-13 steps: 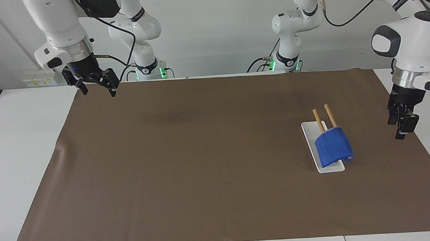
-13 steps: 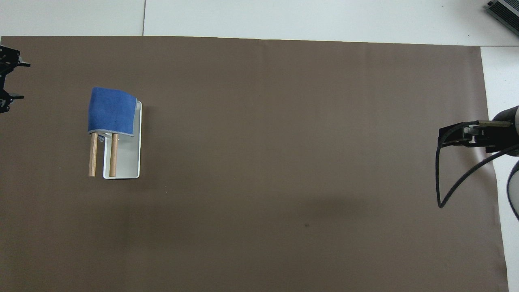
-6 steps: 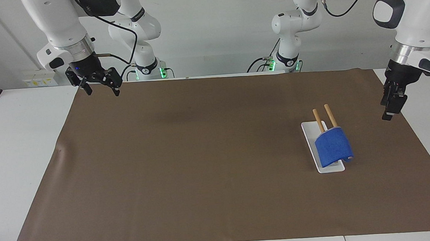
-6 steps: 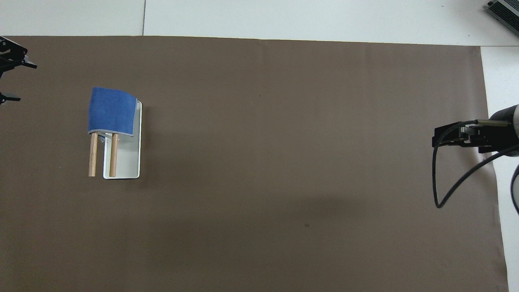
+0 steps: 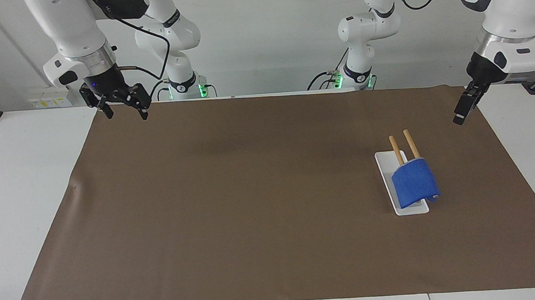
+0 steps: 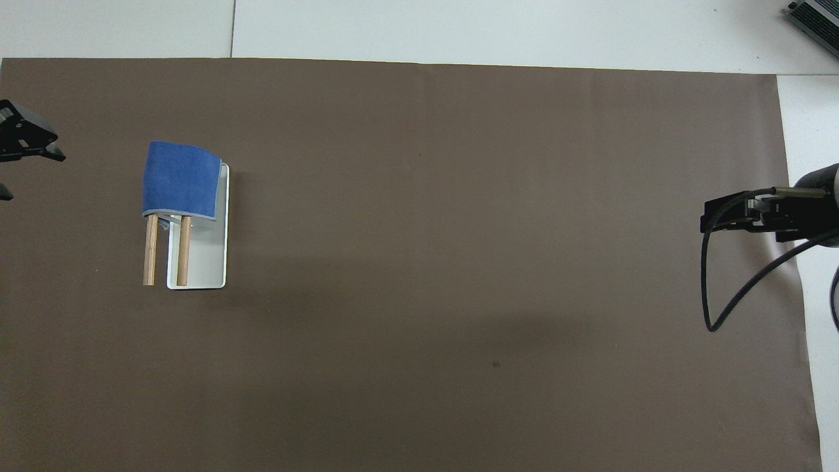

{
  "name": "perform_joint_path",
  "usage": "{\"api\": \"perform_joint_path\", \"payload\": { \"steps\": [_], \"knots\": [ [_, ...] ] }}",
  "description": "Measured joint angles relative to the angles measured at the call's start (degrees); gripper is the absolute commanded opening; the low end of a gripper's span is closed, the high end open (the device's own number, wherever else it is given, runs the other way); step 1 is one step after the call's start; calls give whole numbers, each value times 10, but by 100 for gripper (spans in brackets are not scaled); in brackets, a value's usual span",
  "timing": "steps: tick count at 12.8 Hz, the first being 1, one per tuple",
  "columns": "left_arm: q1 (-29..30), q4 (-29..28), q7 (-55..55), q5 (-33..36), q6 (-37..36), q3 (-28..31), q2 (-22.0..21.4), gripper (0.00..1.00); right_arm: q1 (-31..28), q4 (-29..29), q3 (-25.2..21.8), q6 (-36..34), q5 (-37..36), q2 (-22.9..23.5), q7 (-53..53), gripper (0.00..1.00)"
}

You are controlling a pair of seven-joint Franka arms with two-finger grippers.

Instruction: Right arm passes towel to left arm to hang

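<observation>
The blue towel (image 5: 415,183) hangs folded over the two wooden dowels (image 5: 395,148) of a small rack with a white base (image 5: 410,208), toward the left arm's end of the mat. In the overhead view the towel (image 6: 180,178) covers the dowels' farther ends. My left gripper (image 5: 459,117) is raised over the mat's edge beside the rack, apart from the towel. In the overhead view the left gripper (image 6: 29,172) is open and empty. My right gripper (image 5: 125,112) is open and empty over the mat's corner at the right arm's end and also shows in the overhead view (image 6: 741,216).
A brown mat (image 5: 251,193) covers most of the white table (image 5: 20,186). The green-lit bases (image 5: 183,87) (image 5: 356,75) of my two white arms stand at the robots' end. A dark device (image 6: 816,16) sits at the farthest corner.
My left gripper has risen and drawn back toward the robots and slightly inward over the mat. The towel stays on the dowels. The right gripper has barely moved.
</observation>
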Motion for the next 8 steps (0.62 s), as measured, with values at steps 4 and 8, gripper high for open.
{"api": "perform_joint_path", "payload": {
  "steps": [4, 8],
  "knots": [
    [0, -1, 172, 0, -34, 0, -3, 76, 0, 0, 0, -1, 0, 1, 0, 100],
    [-1, -13, 279, 0, -43, 0, -11, 77, 0, 0, 0, -4, 0, 1, 0, 100]
  ]
}}
